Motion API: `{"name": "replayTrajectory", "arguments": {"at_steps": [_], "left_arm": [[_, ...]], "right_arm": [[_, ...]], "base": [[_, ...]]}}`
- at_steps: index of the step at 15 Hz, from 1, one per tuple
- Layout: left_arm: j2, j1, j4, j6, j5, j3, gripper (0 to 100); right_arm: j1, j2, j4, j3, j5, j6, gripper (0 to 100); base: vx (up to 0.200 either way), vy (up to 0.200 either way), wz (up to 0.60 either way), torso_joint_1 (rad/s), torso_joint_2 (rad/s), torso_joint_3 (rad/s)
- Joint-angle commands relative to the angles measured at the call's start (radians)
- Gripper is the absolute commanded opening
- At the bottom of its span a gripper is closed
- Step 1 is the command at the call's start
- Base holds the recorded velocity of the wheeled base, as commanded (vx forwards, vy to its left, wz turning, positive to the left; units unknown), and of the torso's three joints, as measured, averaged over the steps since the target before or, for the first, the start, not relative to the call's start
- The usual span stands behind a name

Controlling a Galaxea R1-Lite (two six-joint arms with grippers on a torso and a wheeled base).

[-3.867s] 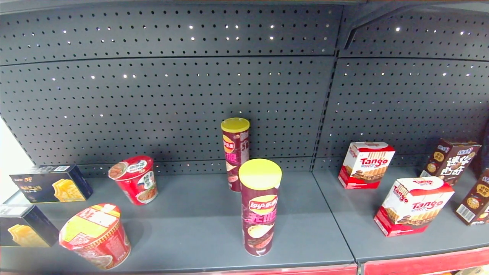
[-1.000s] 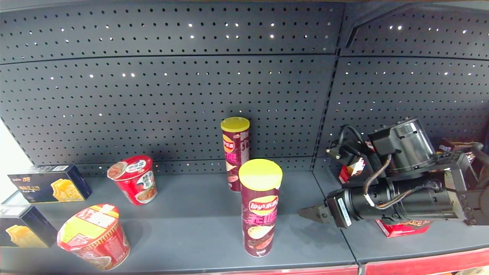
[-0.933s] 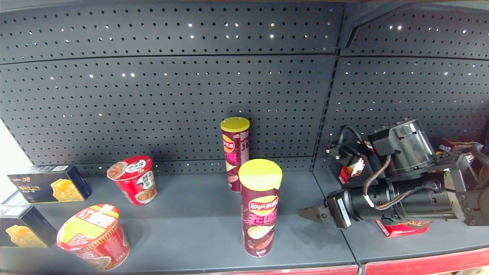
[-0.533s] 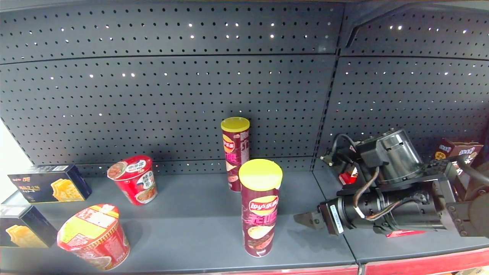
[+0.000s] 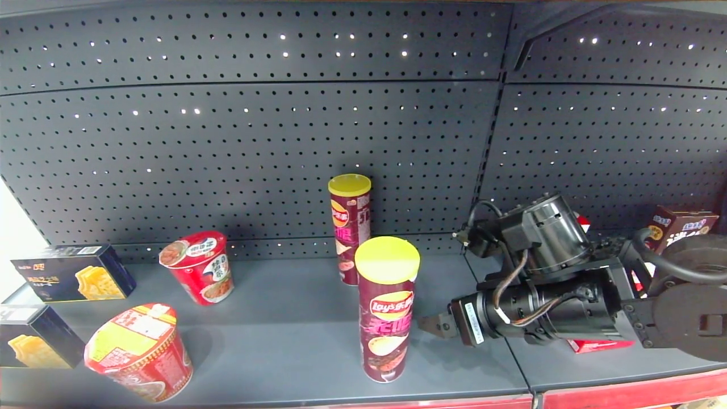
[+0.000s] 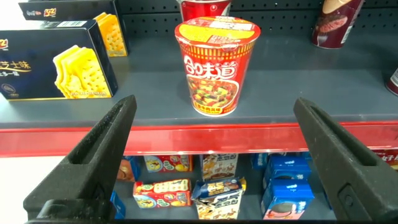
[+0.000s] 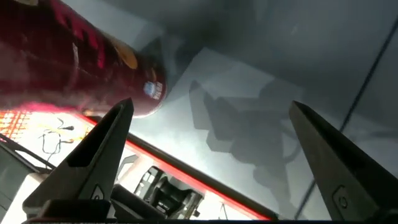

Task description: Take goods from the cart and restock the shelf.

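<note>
**Right tool** (image 5: 431,326): jaws spread wide, holding nothing. It lies level just above the deck of the shelf (image 5: 284,335), at 3 o'clock of the front chip can (image 5: 387,309). The tips point toward the can's lower half. Tool and can are near but apart.

**Front chip can:** stands upright near the shelf's front edge. The rear chip can (image 5: 349,227) stands upright at 11 o'clock of it, close to the perforated back panel (image 5: 255,159).

**Left tool** (image 6: 211,155): jaws spread wide, empty. It faces a cup noodle (image 6: 216,65) that stands upright on the shelf, well apart from the fingers.
</note>
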Motion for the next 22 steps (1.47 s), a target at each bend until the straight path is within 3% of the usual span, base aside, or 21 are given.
{"name": "replayTrajectory", "arguments": {"at_steps": [1, 22], "left_arm": [[0.002, 0.000, 0.000, -0.001, -0.001, 0.000, 100], [0.002, 0.000, 0.000, -0.001, 0.000, 0.000, 100]], "right_arm": [[0.010, 0.031, 0.001, -0.023, 0.000, 0.000, 100], [0.065, 0.092, 0.001, -0.092, 0.000, -0.002, 100]], "base": [[0.000, 0.000, 0.00, 0.000, 0.00, 0.000], [0.000, 0.000, 0.00, 0.000, 0.00, 0.000]]}}
